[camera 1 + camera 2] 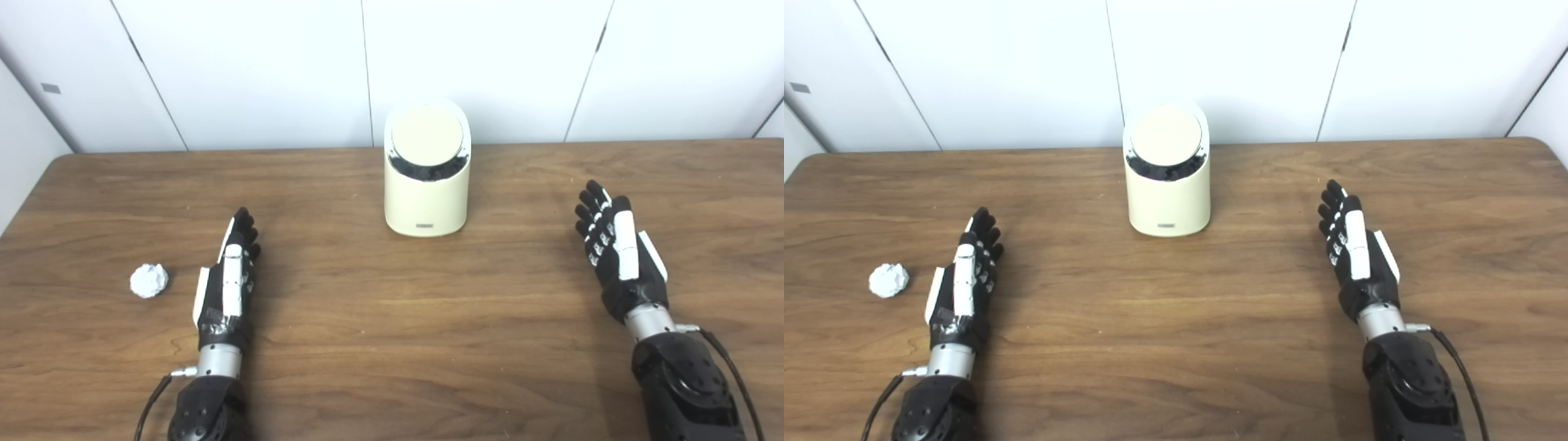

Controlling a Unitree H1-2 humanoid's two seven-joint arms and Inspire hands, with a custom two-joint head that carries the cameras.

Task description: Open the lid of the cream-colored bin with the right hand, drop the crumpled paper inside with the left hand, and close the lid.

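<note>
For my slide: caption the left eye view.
Both hands, left and right, open; crumpled paper lies untouched, bin shut.

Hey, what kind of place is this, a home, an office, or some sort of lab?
Probably a lab or test room: a bare wooden table against plain white wall panels, holding only a cream-colored bin and a crumpled paper.

A cream-colored cylindrical plastic bin (pixel 1168 196) stands upright at the far middle of the brown wooden table (pixel 1176 318), its round slanted lid (pixel 1166 135) closed. A crumpled white paper ball (pixel 889 280) lies just beside the empty, straight-fingered left hand (pixel 965 275). The right hand (pixel 1356 254), likewise empty and outstretched, is well apart from the bin.
</note>
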